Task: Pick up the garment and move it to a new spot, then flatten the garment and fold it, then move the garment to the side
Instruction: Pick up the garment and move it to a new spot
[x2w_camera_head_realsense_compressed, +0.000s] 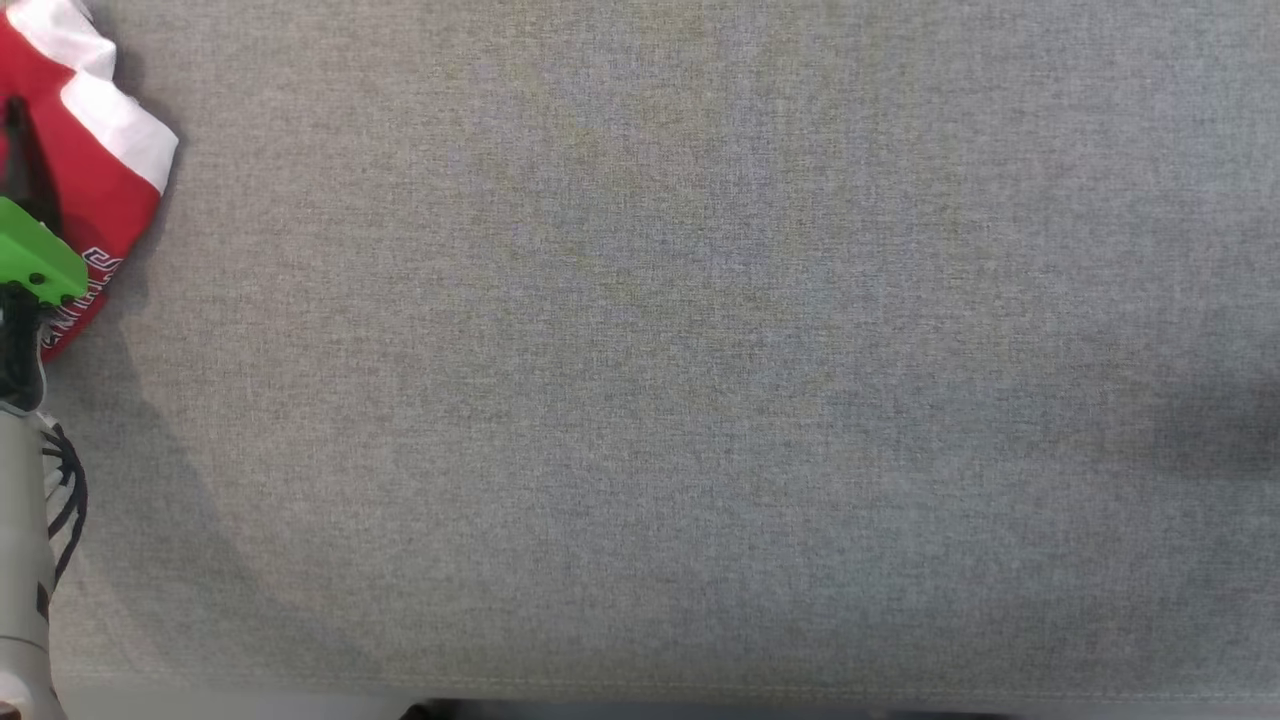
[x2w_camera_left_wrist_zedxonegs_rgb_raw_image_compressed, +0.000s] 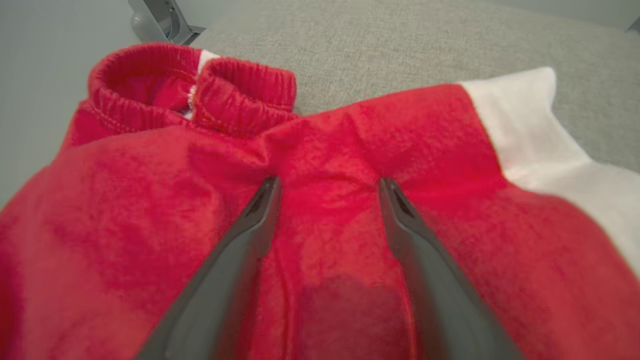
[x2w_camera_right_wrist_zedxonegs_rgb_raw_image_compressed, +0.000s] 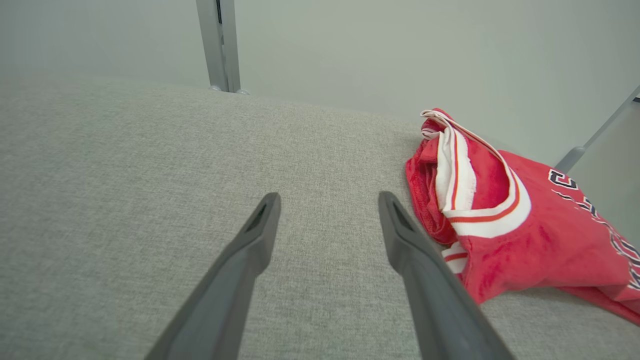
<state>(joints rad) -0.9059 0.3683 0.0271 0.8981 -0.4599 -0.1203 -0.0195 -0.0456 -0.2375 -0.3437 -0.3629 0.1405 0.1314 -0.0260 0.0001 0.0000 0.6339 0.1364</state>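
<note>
Wide open, nothing held

Left gripper (x2w_camera_left_wrist_zedxonegs_rgb_raw_image_compressed: 330, 182) spreads wide over the crumpled red-and-white garment (x2w_camera_left_wrist_zedxonegs_rgb_raw_image_compressed: 125, 210) (nothing pinched); right gripper (x2w_camera_right_wrist_zedxonegs_rgb_raw_image_compressed: 329, 197), equally wide, hangs empty over grey padding (x2w_camera_right_wrist_zedxonegs_rgb_raw_image_compressed: 125, 225); the garment lies upper left in the head view.

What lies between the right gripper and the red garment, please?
Bare grey fabric surface: in the right wrist view, nothing sits between the open right gripper and the red garment.
</note>
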